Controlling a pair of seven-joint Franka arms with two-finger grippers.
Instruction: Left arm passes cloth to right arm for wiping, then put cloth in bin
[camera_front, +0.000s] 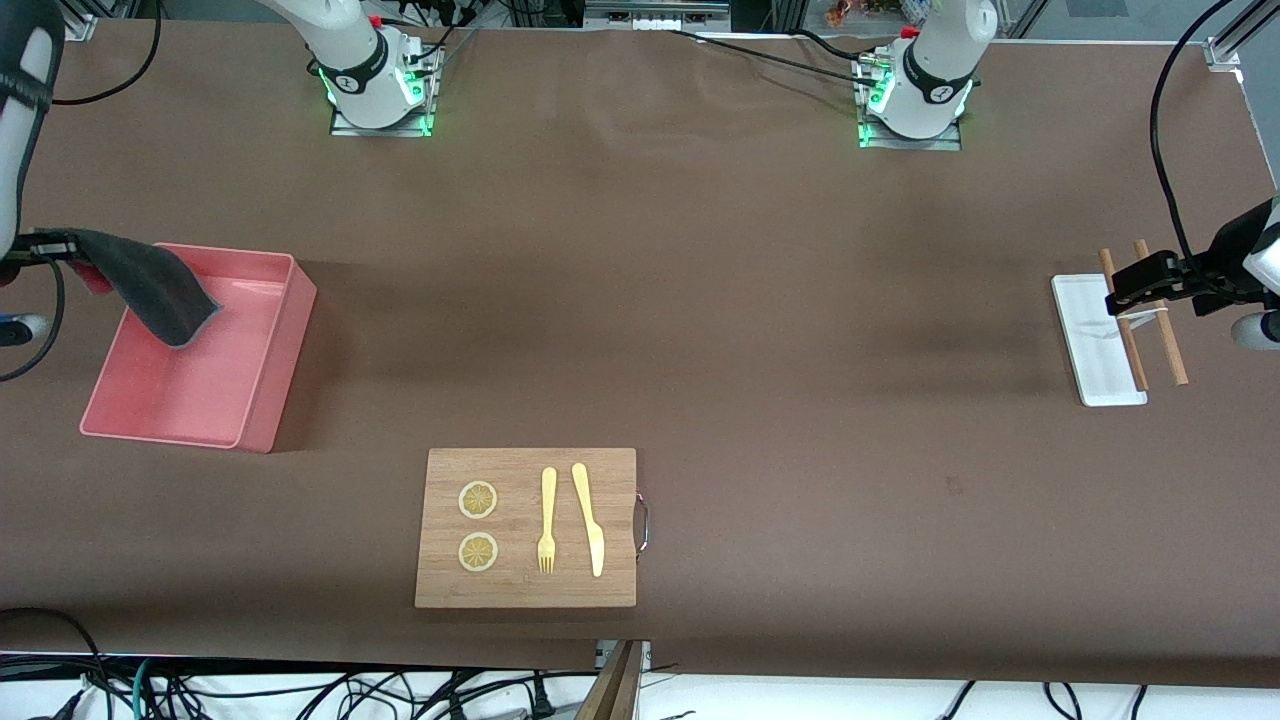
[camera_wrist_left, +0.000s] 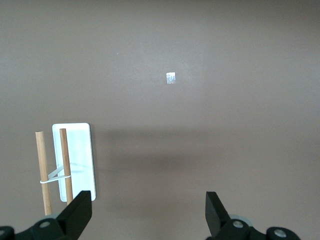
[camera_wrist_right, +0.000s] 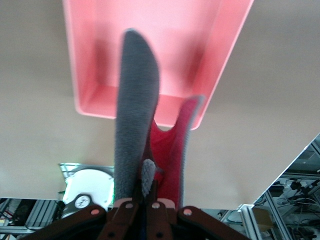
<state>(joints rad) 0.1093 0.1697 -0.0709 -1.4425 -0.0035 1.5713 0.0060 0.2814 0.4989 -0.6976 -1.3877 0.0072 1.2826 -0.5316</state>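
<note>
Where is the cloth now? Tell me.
The cloth hangs from the shut right gripper over the pink bin's edge, at the right arm's end of the table.

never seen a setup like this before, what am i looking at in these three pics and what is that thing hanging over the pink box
These are two robot arms bolted along one edge of a brown table. The wide picture looks down from a camera facing them. The other two come from small cameras on each arm's wrist, looking past its claw.

The right claw is shut on the cloth, a rag that is grey on one face and pink-red on the other. It hangs over the pink bin at the right arm's end of the table.

The left claw is open and holds nothing. It waits above the white tray, where two wooden sticks joined by a band lie.

Nearer the front camera sits a wooden cutting board with two lemon slices, a yellow fork and a yellow knife.
</note>
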